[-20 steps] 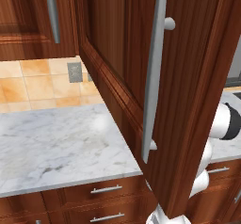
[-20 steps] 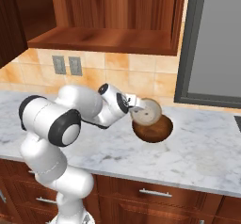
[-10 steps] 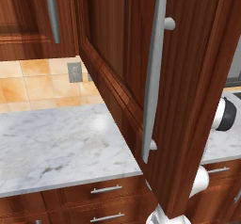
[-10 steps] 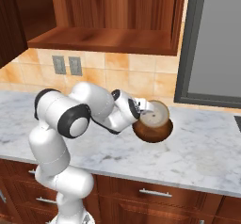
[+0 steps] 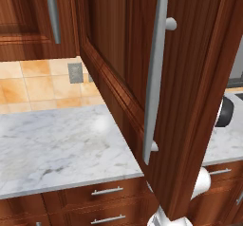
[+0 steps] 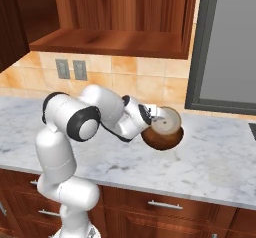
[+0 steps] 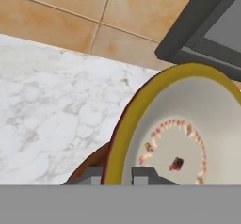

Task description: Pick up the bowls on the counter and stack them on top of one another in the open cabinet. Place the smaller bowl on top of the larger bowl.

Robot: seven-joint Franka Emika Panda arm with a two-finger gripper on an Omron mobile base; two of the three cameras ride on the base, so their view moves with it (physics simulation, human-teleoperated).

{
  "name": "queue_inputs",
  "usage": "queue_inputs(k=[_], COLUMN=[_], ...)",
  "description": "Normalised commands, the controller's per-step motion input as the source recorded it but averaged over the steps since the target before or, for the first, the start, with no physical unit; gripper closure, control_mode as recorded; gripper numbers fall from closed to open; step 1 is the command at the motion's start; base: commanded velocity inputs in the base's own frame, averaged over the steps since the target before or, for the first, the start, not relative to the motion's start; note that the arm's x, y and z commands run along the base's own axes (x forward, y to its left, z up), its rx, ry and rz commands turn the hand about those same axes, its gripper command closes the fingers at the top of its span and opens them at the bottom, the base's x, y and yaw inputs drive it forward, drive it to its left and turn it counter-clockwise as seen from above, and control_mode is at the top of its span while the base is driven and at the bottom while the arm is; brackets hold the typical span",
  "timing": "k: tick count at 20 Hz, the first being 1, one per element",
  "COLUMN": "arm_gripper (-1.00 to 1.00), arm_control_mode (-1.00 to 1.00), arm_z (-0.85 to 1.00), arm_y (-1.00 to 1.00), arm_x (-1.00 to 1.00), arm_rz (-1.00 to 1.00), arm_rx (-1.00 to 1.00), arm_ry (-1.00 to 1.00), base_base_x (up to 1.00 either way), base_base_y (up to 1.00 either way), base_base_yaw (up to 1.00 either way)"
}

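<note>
White marble counter [image 6: 210, 157] with grey veining runs across the middle of the right base view, and just right of centre on it sits a dark brown rounded bowl [image 6: 162, 138]. Tipped up on edge above that brown bowl is a smaller cream bowl with a mustard-yellow rim [image 6: 166, 121], its inside facing the camera; the two bowls appear to touch, though the exact contact cannot be made out. The gripper [image 6: 156, 116] reaches in from the left and is clamped on the near rim of the cream bowl, fingers drawn close together. In the hand view the yellow rim [image 7: 123, 124] arcs up from the bottom centre between the two dark fingertips [image 7: 143, 175], with a ring of small red marks on the pale inside at lower right and a sliver of the brown bowl [image 7: 92, 159] at lower left. Orange-tan wall tiles [image 6: 145, 84] back the counter, with two grey outlets [image 6: 70, 69] at left. Reddish-brown wooden cabinet [image 6: 115, 42] hangs across the top of the right base view; in the left base view its panelled door [image 5: 199, 101] stands open through the centre, carrying a long vertical brushed-silver bar handle [image 5: 155, 75].
</note>
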Motion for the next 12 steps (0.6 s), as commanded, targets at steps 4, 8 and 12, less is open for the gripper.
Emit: queue_inputs(k=[4,8,12], arm_gripper=[1.0,1.0,1.0], arm_control_mode=[-1.0,-1.0,-1.0], arm_z=[-0.41,-0.12,0.0], arm_y=[-0.23,-0.17,-0.11], arm_x=[0.21,0.0,-0.15], arm_rz=[0.01,0.0,0.0], arm_rx=[-0.03,0.0,0.0], arm_ry=[0.03,0.0,-0.02], base_base_x=[0.0,0.0,0.0], base_base_y=[0.0,0.0,0.0], base_base_yaw=[0.0,0.0,0.0])
